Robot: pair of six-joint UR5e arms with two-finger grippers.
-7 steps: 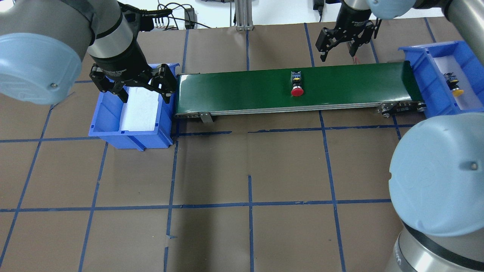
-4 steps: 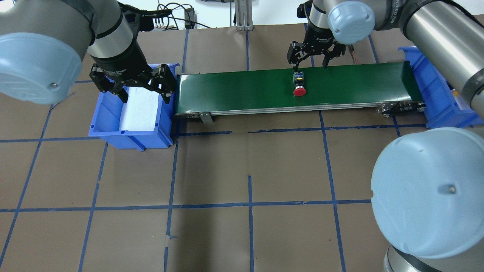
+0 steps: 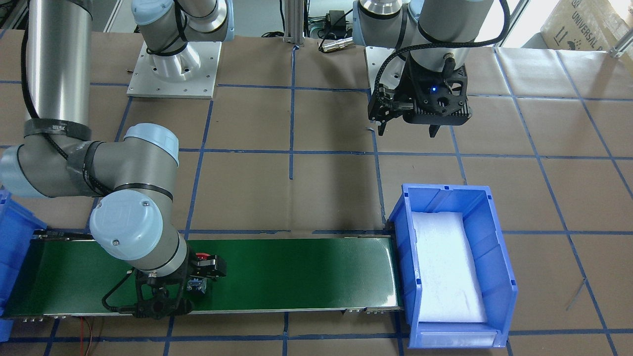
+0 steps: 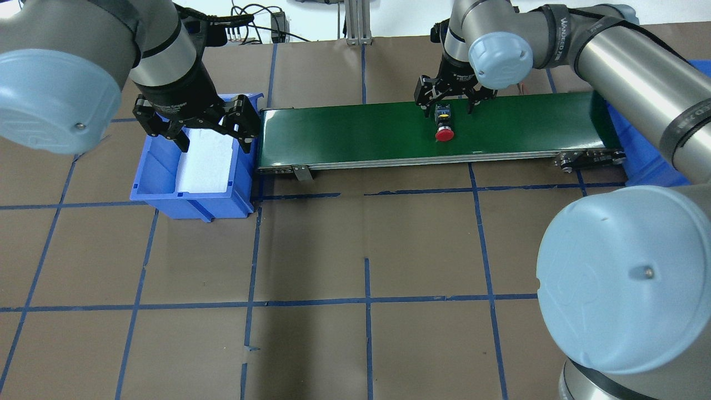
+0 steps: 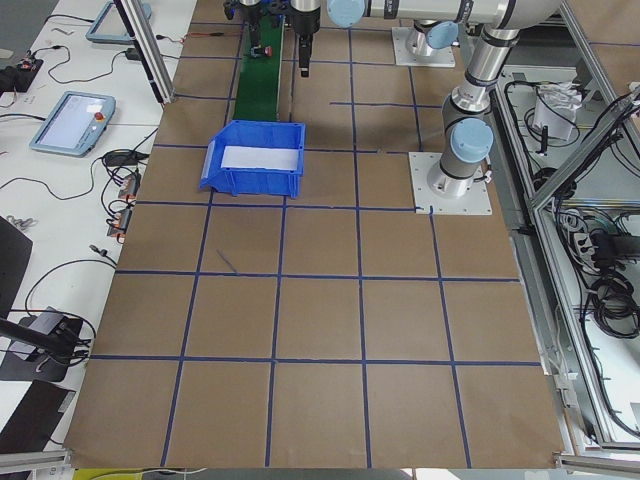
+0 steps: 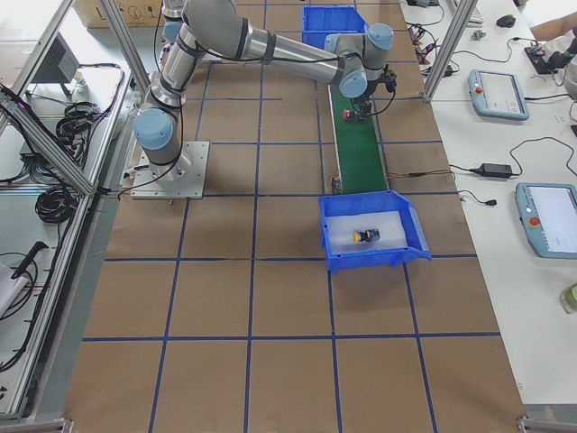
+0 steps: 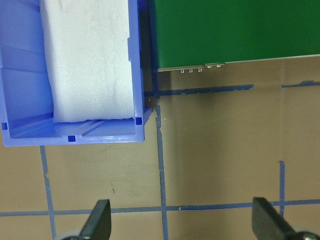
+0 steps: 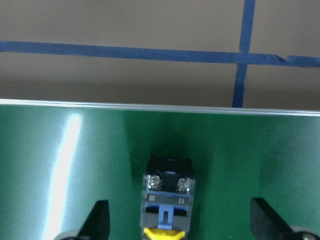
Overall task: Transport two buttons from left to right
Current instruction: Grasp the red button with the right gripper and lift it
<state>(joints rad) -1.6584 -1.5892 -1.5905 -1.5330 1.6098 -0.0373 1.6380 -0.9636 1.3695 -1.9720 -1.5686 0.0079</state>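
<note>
The red button [image 4: 444, 133] lies on its side on the green conveyor belt [image 4: 355, 130], cap toward me. My right gripper [image 4: 449, 104] is open and low over the belt, one finger on each side of the button's switch body [image 8: 167, 197] without touching it. The front-facing view shows the red cap [image 3: 200, 256] beside that gripper [image 3: 198, 278]. The yellow button [image 6: 365, 236] lies in the right blue bin [image 6: 410, 230]. My left gripper [image 4: 214, 143] hangs open and empty beside the left blue bin [image 4: 161, 194].
White foam lines the left bin [image 3: 499, 247]. In the overhead view my right arm hides most of the right bin [image 4: 644, 161]. Brown paper with blue tape lines covers the table [image 4: 366, 250]. Cables and an aluminium post [image 4: 355, 22] stand behind the belt.
My right arm swung left from near the right bin and came down around the red button's body. The button crept slightly right along the belt. The left arm stayed still.
</note>
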